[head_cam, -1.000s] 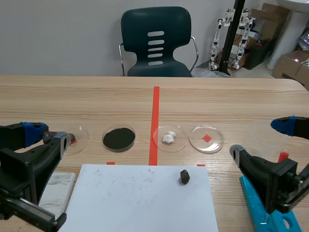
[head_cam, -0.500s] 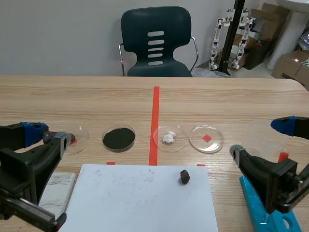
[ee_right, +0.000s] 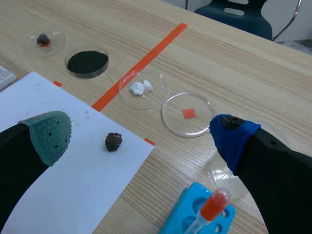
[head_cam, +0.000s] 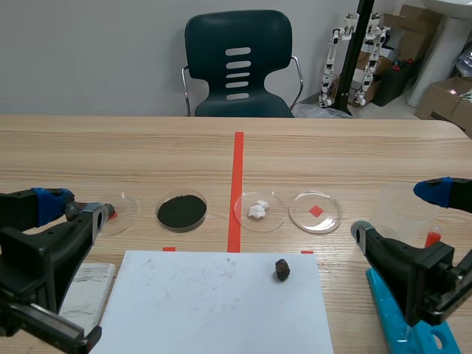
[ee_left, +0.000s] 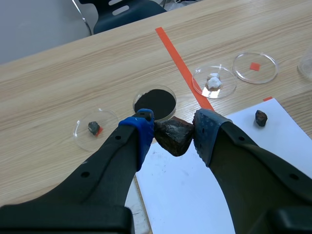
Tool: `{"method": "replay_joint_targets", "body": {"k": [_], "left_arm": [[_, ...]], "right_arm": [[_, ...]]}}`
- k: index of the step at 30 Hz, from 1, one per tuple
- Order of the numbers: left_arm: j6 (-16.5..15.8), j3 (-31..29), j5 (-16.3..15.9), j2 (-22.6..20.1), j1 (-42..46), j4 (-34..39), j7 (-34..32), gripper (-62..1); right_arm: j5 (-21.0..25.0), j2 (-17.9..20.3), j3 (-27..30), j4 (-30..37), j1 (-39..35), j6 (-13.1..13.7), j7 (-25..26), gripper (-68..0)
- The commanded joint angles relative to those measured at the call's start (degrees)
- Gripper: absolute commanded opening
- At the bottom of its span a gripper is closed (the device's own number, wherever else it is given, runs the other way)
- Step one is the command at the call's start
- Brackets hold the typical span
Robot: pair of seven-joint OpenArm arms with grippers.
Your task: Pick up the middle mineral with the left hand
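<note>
dark brown mineral (ee_left: 174,137) pinched between the pads of the left gripper (ee_left: 174,130), held off the table left of the white paper (ee_left: 180,195). right gripper (ee_right: 140,136) spread wide, holding nothing; small dark rock (ee_right: 113,141) lies on the paper between its fingers.

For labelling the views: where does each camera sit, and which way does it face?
Scene view: between the arms, facing the chair across the table; left tool and right tool show.
Left wrist view: above the left tool, looking forward-down; it clamps a brown mineral.
Right wrist view: likewise above the open right tool.
All share the black powder dish.
</note>
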Motion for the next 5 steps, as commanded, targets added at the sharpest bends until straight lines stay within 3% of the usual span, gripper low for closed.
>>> {"method": "replay_joint_targets", "body": {"k": [1, 5], "left_arm": [[0.15, 0.17, -0.15, 0.42, 0.00, 0.55, -1.01, -52.4], [0.15, 0.17, -0.15, 0.42, 0.00, 0.55, -1.01, -52.4]], "right_arm": [[0.59, 0.17, 0.46, 1.16, 0.04, 0.04, 0.90, -8.4], [0.59, 0.17, 0.46, 1.16, 0.04, 0.04, 0.90, -8.4]]}}
